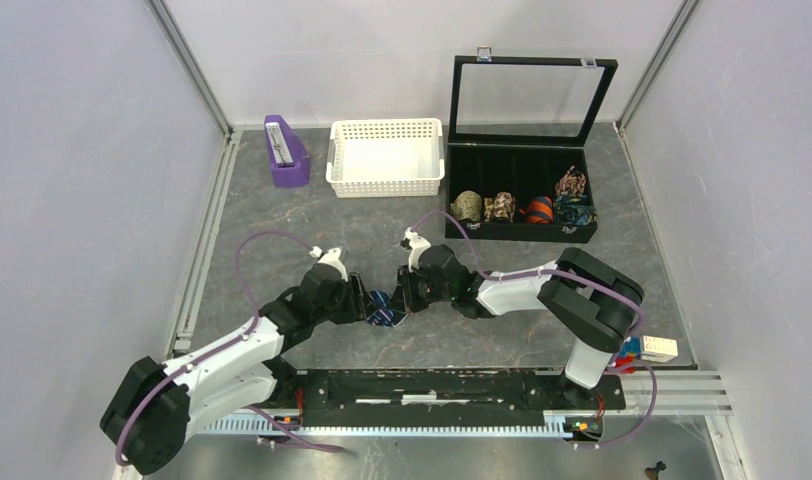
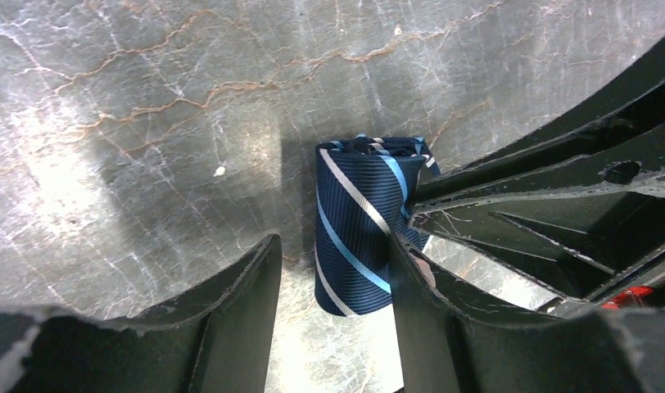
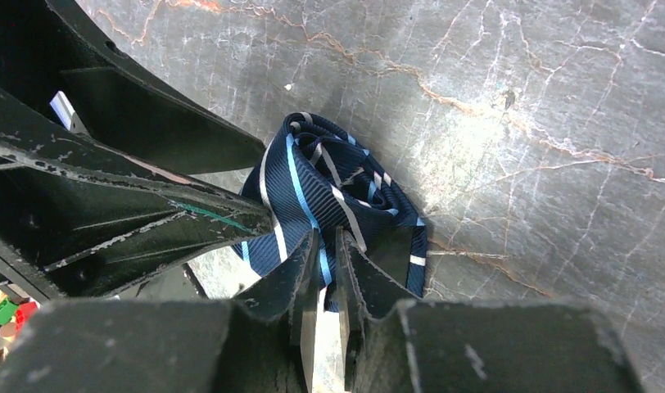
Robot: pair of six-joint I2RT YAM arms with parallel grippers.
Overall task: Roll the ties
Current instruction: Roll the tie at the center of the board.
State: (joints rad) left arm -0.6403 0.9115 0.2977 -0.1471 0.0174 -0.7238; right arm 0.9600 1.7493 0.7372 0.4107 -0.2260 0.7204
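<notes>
The navy tie with thin light-blue and white stripes [image 1: 385, 311] lies as a small coil on the grey table between my two grippers. In the left wrist view the coil [image 2: 355, 221] stands between my left gripper's [image 2: 333, 286] jaws. They are open, with the right finger [image 2: 423, 311] against the coil and a gap on the left side. In the right wrist view my right gripper [image 3: 327, 255] is shut on a fold of the tie's [image 3: 329, 184] outer layer. In the top view the left gripper [image 1: 368, 300] and the right gripper [image 1: 402, 294] flank the coil closely.
A black box [image 1: 522, 232] with its lid open stands at the back right. It holds olive [image 1: 468, 206], brown and orange rolls. A white basket [image 1: 385, 157] and a purple metronome [image 1: 285, 150] stand at the back. Small coloured items [image 1: 650, 348] lie by the right arm's base.
</notes>
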